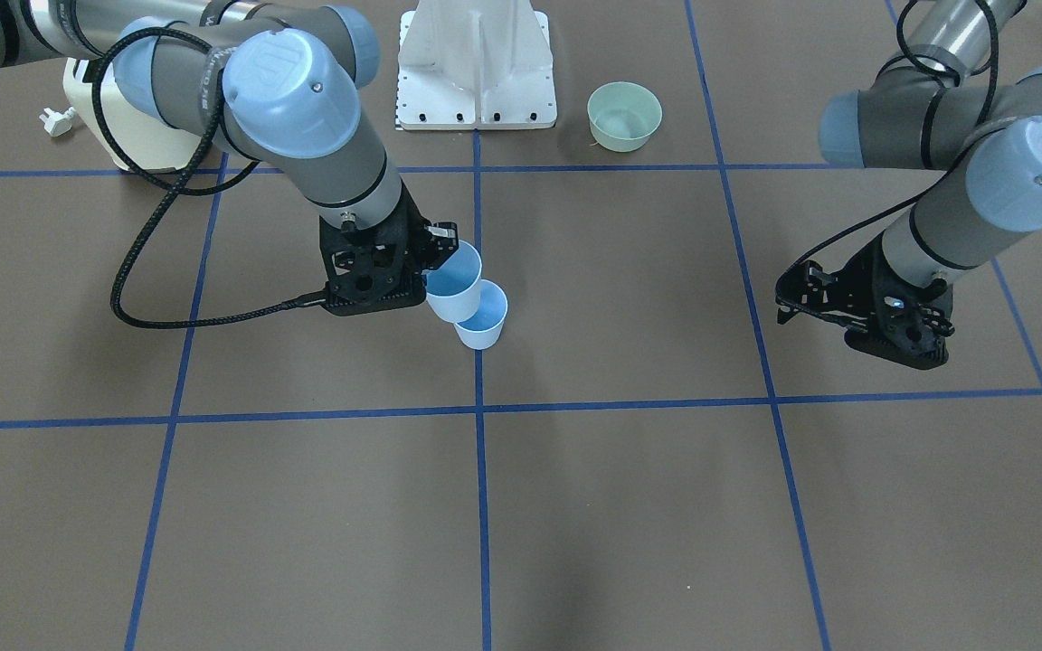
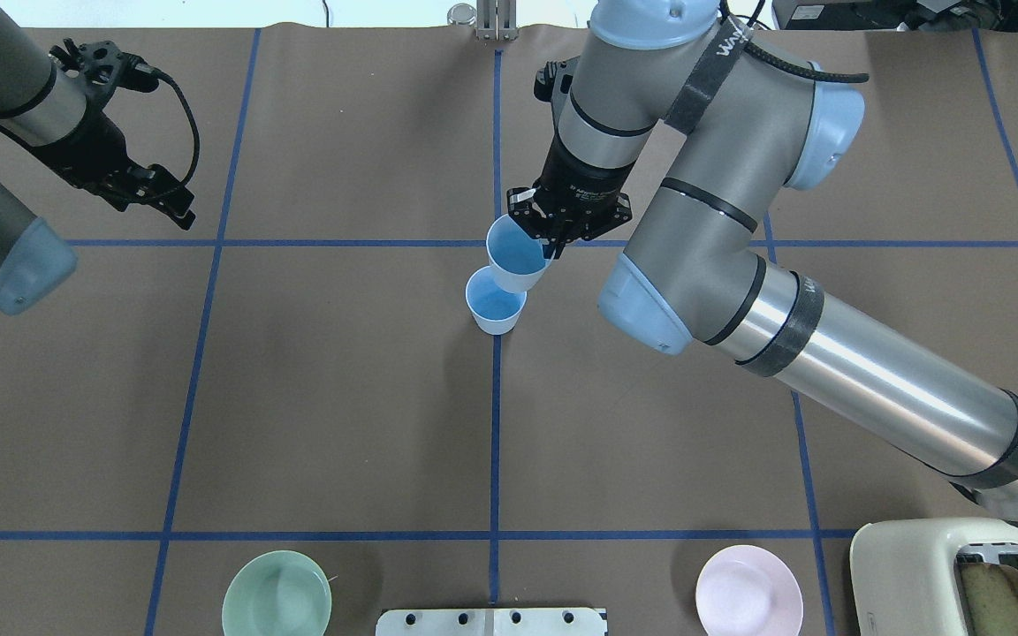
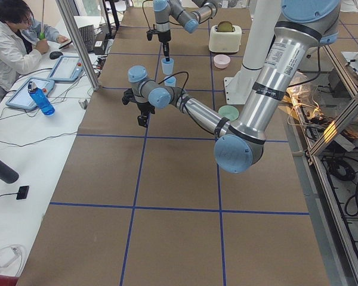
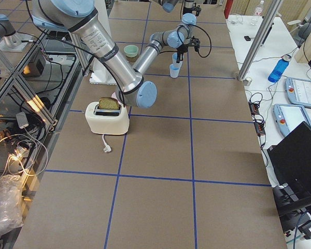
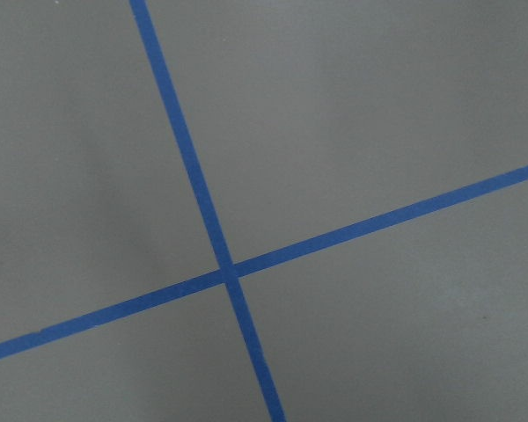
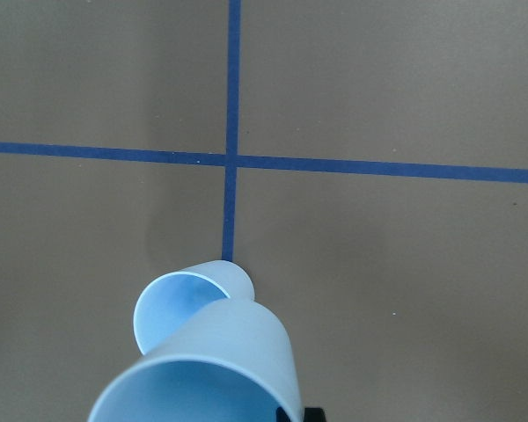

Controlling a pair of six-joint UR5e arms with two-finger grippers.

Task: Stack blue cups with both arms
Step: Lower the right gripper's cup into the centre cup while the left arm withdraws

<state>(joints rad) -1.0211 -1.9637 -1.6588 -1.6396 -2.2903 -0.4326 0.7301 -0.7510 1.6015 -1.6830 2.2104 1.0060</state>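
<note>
One blue cup (image 2: 496,302) stands upright at the table's centre, on a blue tape line. My right gripper (image 2: 553,243) is shut on the rim of the second blue cup (image 2: 516,256) and holds it tilted, just above and beside the standing cup's mouth, overlapping it. In the front view the held cup (image 1: 455,285) leans over the standing cup (image 1: 482,316). The right wrist view shows the held cup (image 6: 211,369) over the standing one (image 6: 180,303). My left gripper (image 2: 171,199) is empty and looks open, well off to the left and above the table.
A pale green bowl (image 2: 277,593) and a pink bowl (image 2: 748,590) sit near the robot's edge, either side of the white fixed base (image 2: 491,622). A cream toaster (image 2: 960,579) stands at the near right. An operator sits beyond the far edge.
</note>
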